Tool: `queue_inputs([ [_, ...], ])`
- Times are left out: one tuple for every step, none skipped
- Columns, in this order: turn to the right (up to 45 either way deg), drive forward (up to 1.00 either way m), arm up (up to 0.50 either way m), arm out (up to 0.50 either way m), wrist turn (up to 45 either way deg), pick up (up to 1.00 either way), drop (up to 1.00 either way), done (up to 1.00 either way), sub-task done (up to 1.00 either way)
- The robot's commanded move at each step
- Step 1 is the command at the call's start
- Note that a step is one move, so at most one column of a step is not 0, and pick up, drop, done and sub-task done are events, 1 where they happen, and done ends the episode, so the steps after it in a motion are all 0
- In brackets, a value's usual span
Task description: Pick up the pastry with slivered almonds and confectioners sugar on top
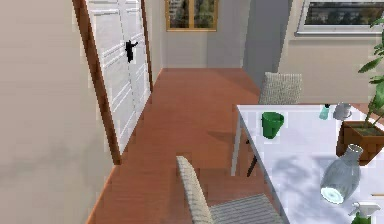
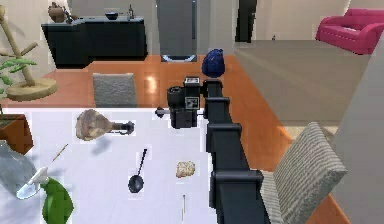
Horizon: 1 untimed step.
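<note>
The small tan pastry (image 2: 185, 169) lies on the white worktop (image 2: 110, 165) close to its edge at the arm side view's right, just beside the dark arm (image 2: 228, 150). The gripper (image 2: 163, 112) sits at the worktop's far corner, near a dark blue jug, and I cannot tell whether it holds anything. Open wooden floor (image 2: 270, 90) spreads past that corner, between two chairs (image 2: 113, 88).

Ahead of us a reddish floor (image 1: 190, 110) runs past a white double door (image 1: 118, 60) on the left toward a wood-framed window (image 1: 191, 13). At the right we see a white table (image 1: 290, 150) bearing a green cup (image 1: 272, 124) and a glass vase (image 1: 341, 177), with a woven chair (image 1: 281, 89) at its far end.
</note>
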Motion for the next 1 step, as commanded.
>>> queue_inputs([
  [0.0, 0.00, -0.30, 0.00, 0.0, 0.00, 0.00, 0.00, 0.00],
])
